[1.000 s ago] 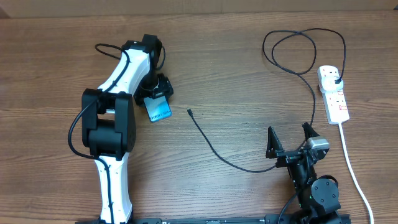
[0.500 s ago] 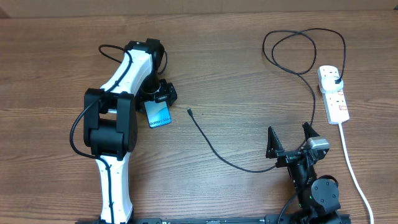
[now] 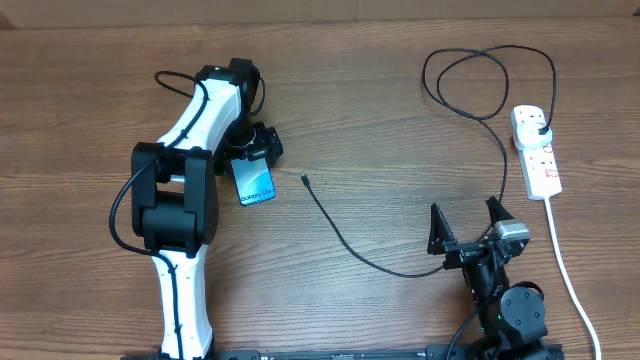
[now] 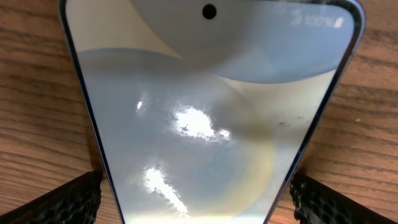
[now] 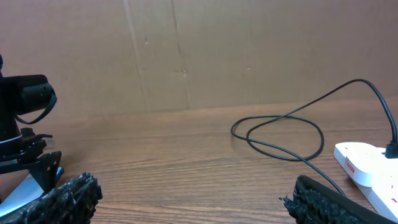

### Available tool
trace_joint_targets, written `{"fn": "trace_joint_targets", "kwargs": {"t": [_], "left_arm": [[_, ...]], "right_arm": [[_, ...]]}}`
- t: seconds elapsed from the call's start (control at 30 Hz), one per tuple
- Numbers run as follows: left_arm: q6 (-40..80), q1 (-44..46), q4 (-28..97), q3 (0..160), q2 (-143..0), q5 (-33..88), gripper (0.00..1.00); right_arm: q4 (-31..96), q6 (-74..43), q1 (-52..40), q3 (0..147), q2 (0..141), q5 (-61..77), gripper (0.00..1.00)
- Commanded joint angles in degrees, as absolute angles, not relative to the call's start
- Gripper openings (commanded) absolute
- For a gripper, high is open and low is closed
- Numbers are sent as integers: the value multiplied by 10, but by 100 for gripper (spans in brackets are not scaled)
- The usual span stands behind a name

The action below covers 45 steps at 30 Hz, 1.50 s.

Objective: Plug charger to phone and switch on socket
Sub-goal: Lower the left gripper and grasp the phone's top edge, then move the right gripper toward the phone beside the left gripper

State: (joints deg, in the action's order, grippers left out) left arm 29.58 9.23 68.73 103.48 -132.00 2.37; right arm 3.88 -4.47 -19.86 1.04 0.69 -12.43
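Observation:
The phone (image 3: pixel 255 182) lies flat on the wood, its light blue screen lit and facing up. My left gripper (image 3: pixel 250 152) hangs over its far end, open. In the left wrist view the phone (image 4: pixel 205 118) fills the frame, and the gripper (image 4: pixel 199 211) has a finger (image 4: pixel 68 199) on each side with a strip of table showing between. The charger's connector tip (image 3: pixel 304 180) lies just right of the phone. Its black cable (image 3: pixel 345 245) runs right and loops back up to a plug in the white socket (image 3: pixel 540 165). My right gripper (image 3: pixel 468 225) stands open over bare table, holding nothing.
The socket's thick white cord (image 3: pixel 565 270) trails down the right side toward the front edge. The cable loop (image 5: pixel 280 134) and the socket (image 5: pixel 367 165) lie ahead and to the right of my right gripper (image 5: pixel 193 205). A brown cardboard wall stands behind the table.
My left jaws have spread wider, off the phone's edges. The phone has shifted slightly toward the front and straightened. The right arm has not moved.

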Motion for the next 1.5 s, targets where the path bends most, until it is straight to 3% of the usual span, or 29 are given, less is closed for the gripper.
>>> {"fn": "trace_joint_targets", "kwargs": {"t": [0.0,0.27,0.37,0.9,1.17,1.47], "left_arm": [[287,91,675,1014,-1309,13,100],[291,99,618,955,-1309,11,100],[291,98,618,953,-1308,11,93],[286,97,612,953,-1308,14,86],[260,97,608,953,-1308,38,85],[220,97,604,953,-1308,78,80]], "right_arm": [[35,-42,-195,5,2,-128,100],[35,-42,-195,5,2,-128,100],[35,-42,-195,5,2,-128,100],[20,-43,-194,5,2,-152,100],[-34,-46,-194,22,3,-24,100],[126,-46,-194,204,90,-22,100]]}}
